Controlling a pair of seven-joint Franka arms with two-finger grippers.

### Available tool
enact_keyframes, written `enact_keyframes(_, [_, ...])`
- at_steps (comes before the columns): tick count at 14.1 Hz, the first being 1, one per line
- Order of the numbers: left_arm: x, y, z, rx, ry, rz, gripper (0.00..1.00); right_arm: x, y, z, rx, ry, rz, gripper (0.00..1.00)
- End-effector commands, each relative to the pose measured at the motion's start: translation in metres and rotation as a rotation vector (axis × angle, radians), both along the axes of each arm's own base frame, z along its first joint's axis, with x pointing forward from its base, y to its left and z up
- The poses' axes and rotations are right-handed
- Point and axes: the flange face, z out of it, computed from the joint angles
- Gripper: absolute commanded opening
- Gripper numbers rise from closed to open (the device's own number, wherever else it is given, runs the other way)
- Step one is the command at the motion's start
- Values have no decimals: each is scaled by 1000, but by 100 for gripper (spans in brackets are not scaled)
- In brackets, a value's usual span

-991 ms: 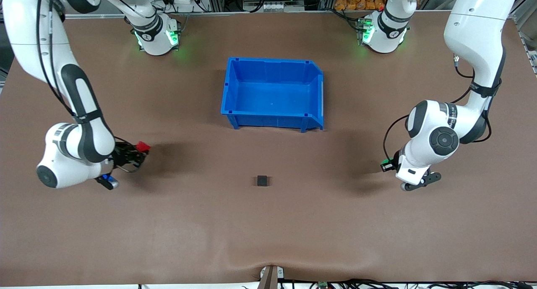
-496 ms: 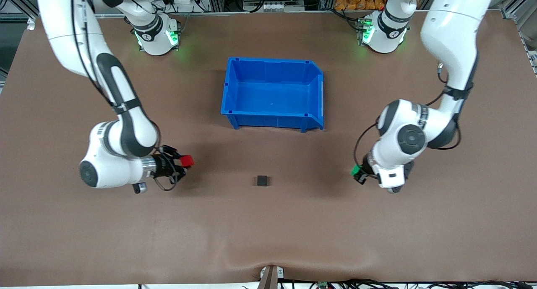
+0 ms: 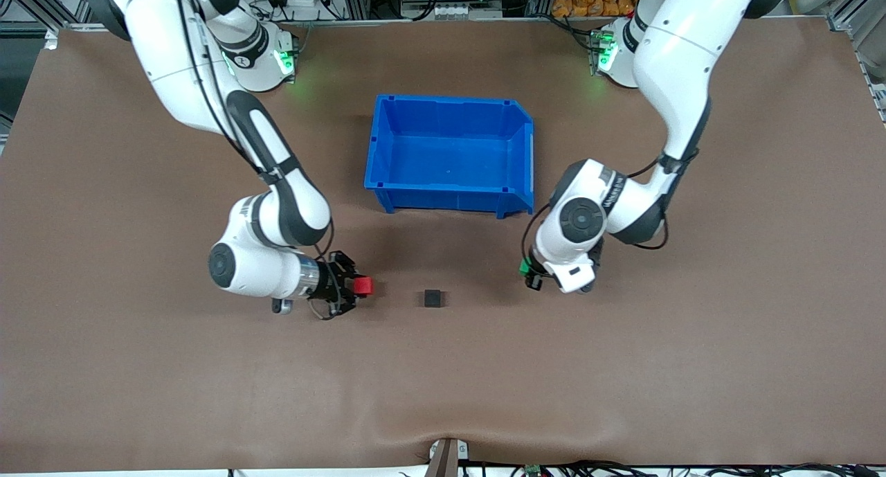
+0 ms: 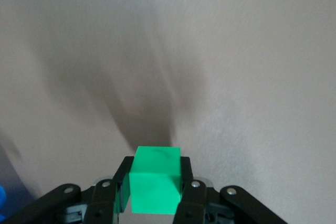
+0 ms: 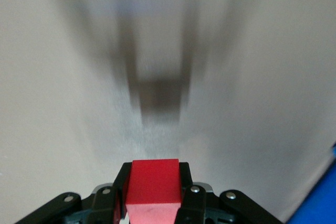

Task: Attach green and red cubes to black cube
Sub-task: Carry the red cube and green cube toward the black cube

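Note:
The black cube sits on the brown table, nearer to the front camera than the blue bin. It does not show in the right wrist view. My right gripper is shut on the red cube, held just above the table beside the black cube, toward the right arm's end. The red cube fills the jaws in the right wrist view. My left gripper is shut on the green cube, above the table toward the left arm's end of the black cube. The green cube shows between the fingers in the left wrist view.
The blue bin stands open and empty at the table's middle, farther from the front camera than the black cube. A blue edge of it shows in the right wrist view. A small clamp sits at the table's front edge.
Both arms have swung inward toward the black cube, the right gripper carrying the red cube and the left gripper carrying the green cube. The black cube has not moved.

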Motion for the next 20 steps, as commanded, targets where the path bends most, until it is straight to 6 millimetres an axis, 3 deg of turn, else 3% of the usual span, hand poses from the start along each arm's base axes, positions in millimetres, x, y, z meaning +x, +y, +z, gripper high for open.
enact_keyframes(1, [8,-16,-4,-7,0,68,0,-10,33,-21,-2,-12,-35,0])
enact_keyframes(5, [14,-12,-6,-13,-3,91,0,-9,60,-36,-10,-41,-123,0])
enact_keyframes(7, [16,-10,-5,-11,-7,95,0,-3,78,-34,2,-42,-157,0])
enact_keyframes(9, [17,-9,-4,-11,-12,102,0,3,84,-36,9,-45,-172,0])
enact_keyframes(15, [17,-16,-1,-18,-18,98,0,-6,100,-47,-36,-90,-112,3])
enact_keyframes(17, [21,-21,1,-29,-27,123,0,-9,105,-48,-41,-91,-102,100])
enact_keyframes(20, [22,-49,-4,-47,-40,166,0,6,87,-22,-59,-125,-77,100])
